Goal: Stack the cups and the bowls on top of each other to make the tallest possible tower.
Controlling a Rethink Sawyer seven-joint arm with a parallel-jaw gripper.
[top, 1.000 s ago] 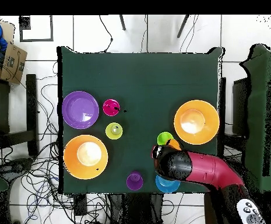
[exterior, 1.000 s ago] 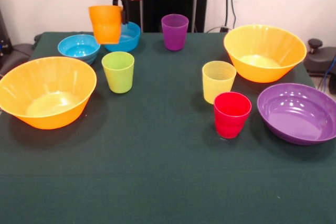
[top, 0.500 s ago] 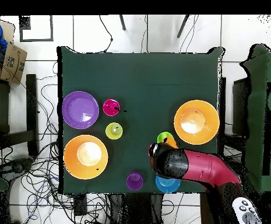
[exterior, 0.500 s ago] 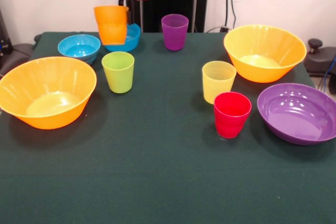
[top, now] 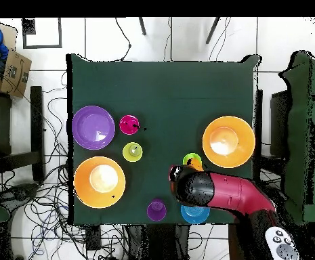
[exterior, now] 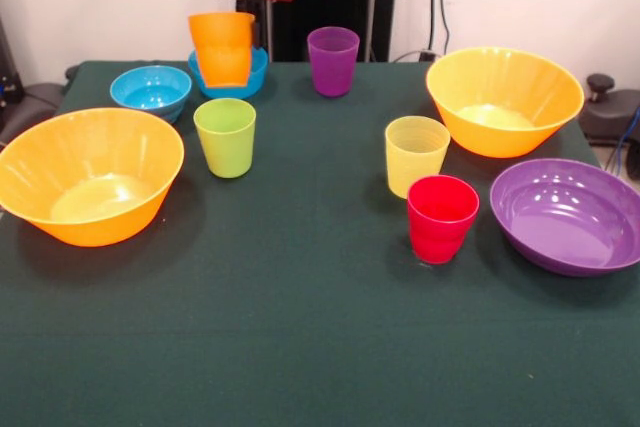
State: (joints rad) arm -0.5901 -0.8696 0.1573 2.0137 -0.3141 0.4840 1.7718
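My gripper [exterior: 255, 32] comes down from the red arm head at the top and is shut on the rim of the orange cup [exterior: 222, 47]. The cup hangs upright, above the lime green cup. The cyan bowl [exterior: 150, 89] sits to its left. The lime green cup [exterior: 225, 137], purple cup [exterior: 333, 60], yellow cup [exterior: 416, 154] and red cup [exterior: 441, 217] stand apart on the table. In the overhead view the arm [top: 217, 193] covers the gripper and cyan bowl.
Two large orange bowls [exterior: 88, 175] [exterior: 503, 99] sit at the left and right of the green table [exterior: 300, 347]. The purple bowl [exterior: 570, 215] lies at the right edge, beside the red cup. Cables lie on the floor around the table [top: 51, 203].
The gripper has carried the orange cup to the right in the front view, to above the lime green cup.
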